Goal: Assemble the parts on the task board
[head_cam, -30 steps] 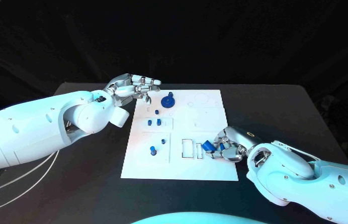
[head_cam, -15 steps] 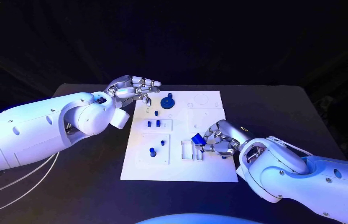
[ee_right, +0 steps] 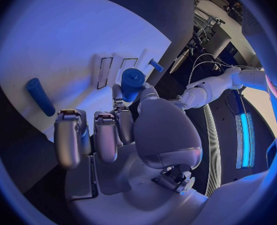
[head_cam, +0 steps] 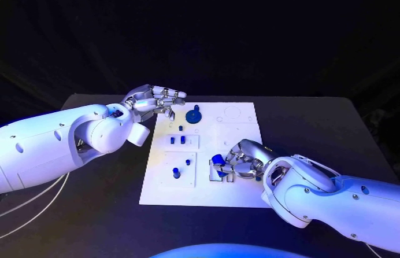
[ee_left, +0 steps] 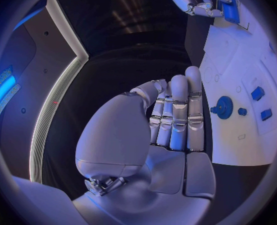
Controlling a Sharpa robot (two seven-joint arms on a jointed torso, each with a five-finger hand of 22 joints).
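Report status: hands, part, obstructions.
Right hand holds blue cylinder part over the slots on task board. Left hand empty at board's far left corner. Nothing in the way.

The right hand (head_cam: pixel 237 164) moved to the left over the white board (head_cam: pixel 241 132), from the board's right edge to the narrow slots (head_cam: pixel 216 170) in its near part. It carried the small blue part (head_cam: pixel 217 159) between its fingers, and the part came above the slots

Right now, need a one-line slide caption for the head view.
Right hand holds a blue part over the task board; left hand hovers at its far corner.
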